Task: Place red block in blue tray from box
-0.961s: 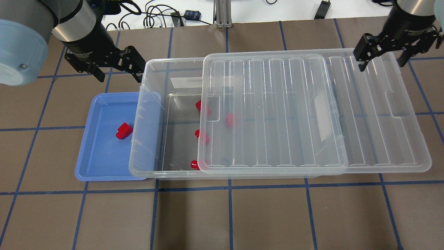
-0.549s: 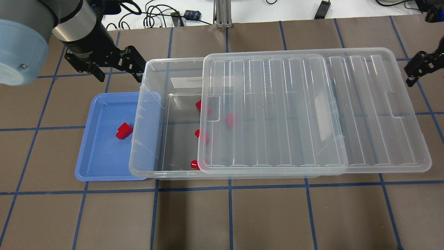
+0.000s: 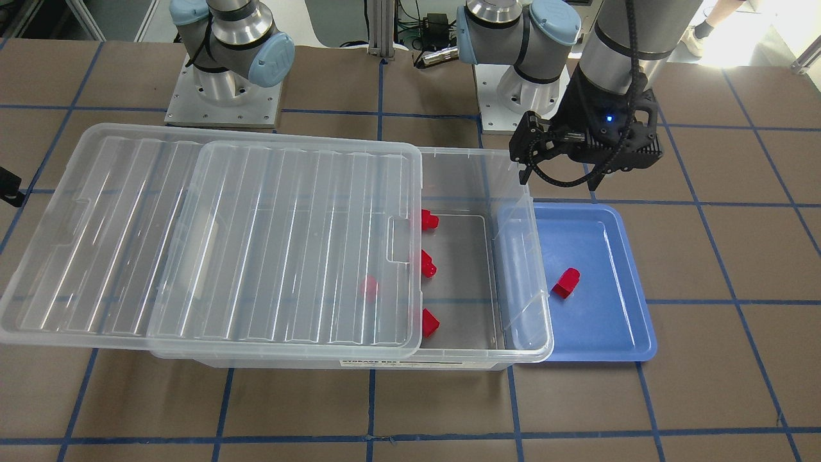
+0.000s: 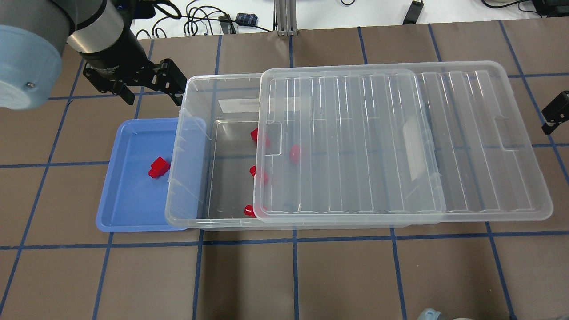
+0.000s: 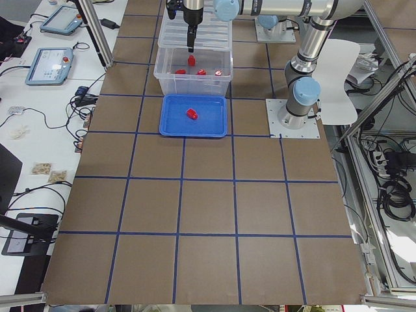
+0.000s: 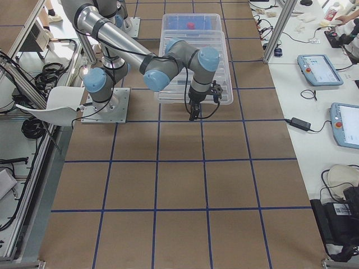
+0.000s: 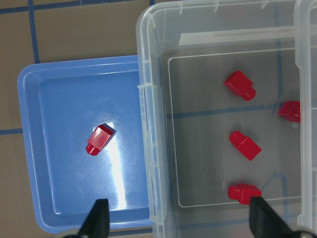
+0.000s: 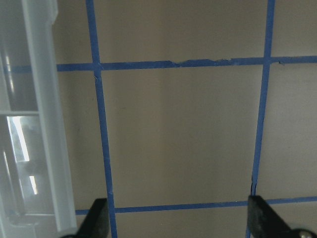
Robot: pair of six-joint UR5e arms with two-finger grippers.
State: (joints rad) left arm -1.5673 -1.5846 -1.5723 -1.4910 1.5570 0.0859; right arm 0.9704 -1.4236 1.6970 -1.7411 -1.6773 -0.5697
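Observation:
One red block [image 4: 158, 167] lies in the blue tray [image 4: 129, 200], left of the box [image 4: 186, 146]. Several more red blocks [image 7: 244, 145] sit on the floor of the box, at its uncovered left end. Its ribbed clear lid [image 4: 355, 142] is slid to the right and overhangs that side. My left gripper [image 4: 154, 98] hangs open and empty high above the box's left wall, about midway along it. In the wrist view my right gripper [image 8: 178, 223] is open over bare table, just right of the lid's edge.
Brown mats with blue tape lines cover the table. Cables and small devices [image 4: 209, 20] lie along the far edge. The two arm bases [image 3: 224, 96] stand on the robot's side. The lid sticks out well past the box's right end [image 3: 64, 244].
My right gripper has moved off the lid's far right corner, out to the right and nearer, and now sits at the view's right edge. The left arm and the blocks have not moved.

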